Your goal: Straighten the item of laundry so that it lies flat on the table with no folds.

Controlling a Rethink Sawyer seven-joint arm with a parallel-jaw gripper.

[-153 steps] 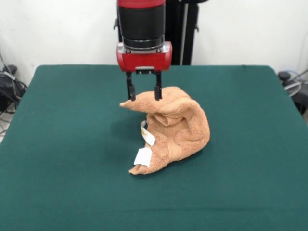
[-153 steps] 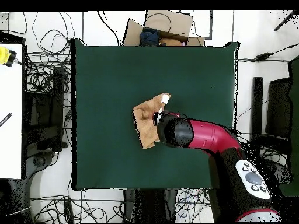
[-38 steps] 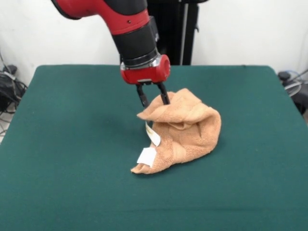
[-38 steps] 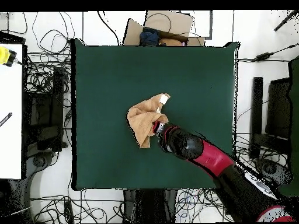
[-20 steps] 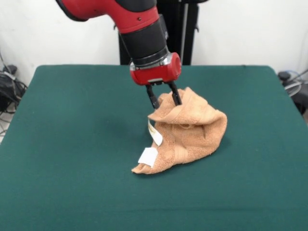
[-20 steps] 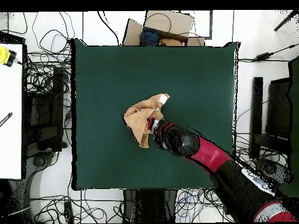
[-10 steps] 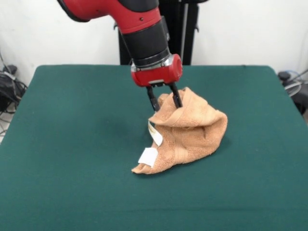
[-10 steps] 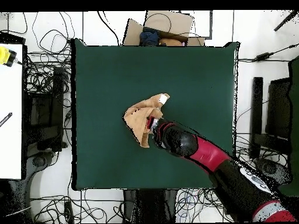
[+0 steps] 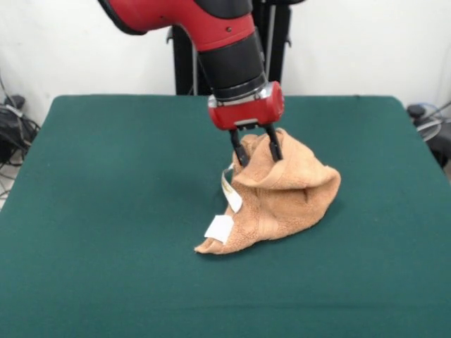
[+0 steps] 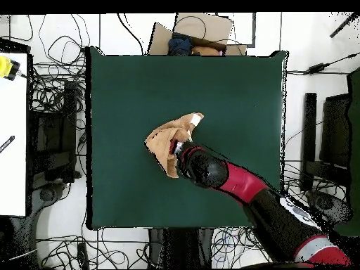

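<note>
The item of laundry (image 9: 285,197) is an orange-tan towel, bunched into a tall heap at the middle of the green table (image 9: 106,176). Two white tags (image 9: 219,228) hang at its left edge. My gripper (image 9: 256,152) comes down at a tilt onto the heap's top, open around a raised fold with cloth between its fingers. The low tagged corner rests on the table, while the top is bunched up and to the right. From overhead, the towel (image 10: 163,144) lies left of the table's (image 10: 232,91) centre, and the gripper (image 10: 180,149) covers its right side.
In the overhead view, a cardboard box (image 10: 204,28) sits beyond the table's top edge and a white bench (image 10: 13,133) stands at the left. Tangled cables (image 10: 56,91) run round the table on all sides.
The gripper has moved right in the front view, pushing the towel's raised top with it. The heap now leans further right, and the tagged corner has stayed put.
</note>
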